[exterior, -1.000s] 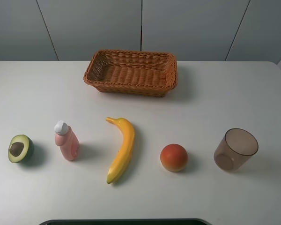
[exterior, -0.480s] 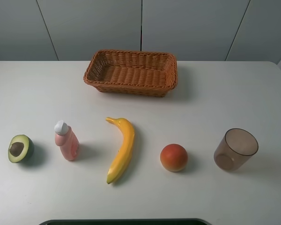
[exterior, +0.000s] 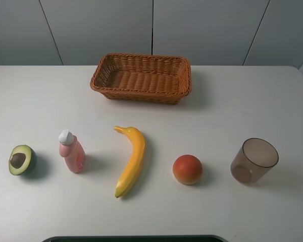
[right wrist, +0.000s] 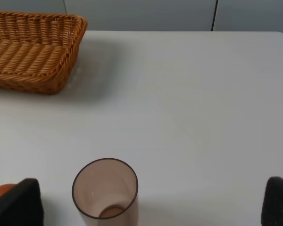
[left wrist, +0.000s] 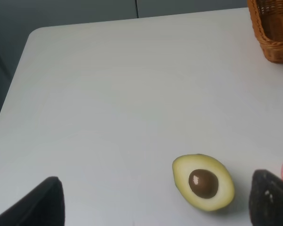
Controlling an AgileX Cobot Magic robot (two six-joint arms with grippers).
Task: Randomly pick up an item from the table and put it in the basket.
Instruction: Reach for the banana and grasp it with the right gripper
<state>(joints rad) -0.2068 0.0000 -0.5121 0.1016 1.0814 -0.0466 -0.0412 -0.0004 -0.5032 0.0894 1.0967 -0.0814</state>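
Lab-like test bench: white table [exterior: 232, 101] before plain grey wall panels [exterior: 101, 30].

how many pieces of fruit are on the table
3, all in the front row: a halved avocado at the far left, the banana in the middle, a round orange-red fruit to its right. None appears hidden.

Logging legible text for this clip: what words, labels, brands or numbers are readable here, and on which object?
None: no text can be read in any view.
The bottle: pink body and white cap, with no legible label. Only a sliver of it shows in the left wrist view, too blurred to read.
The banana, cup and basket: no markings visible.
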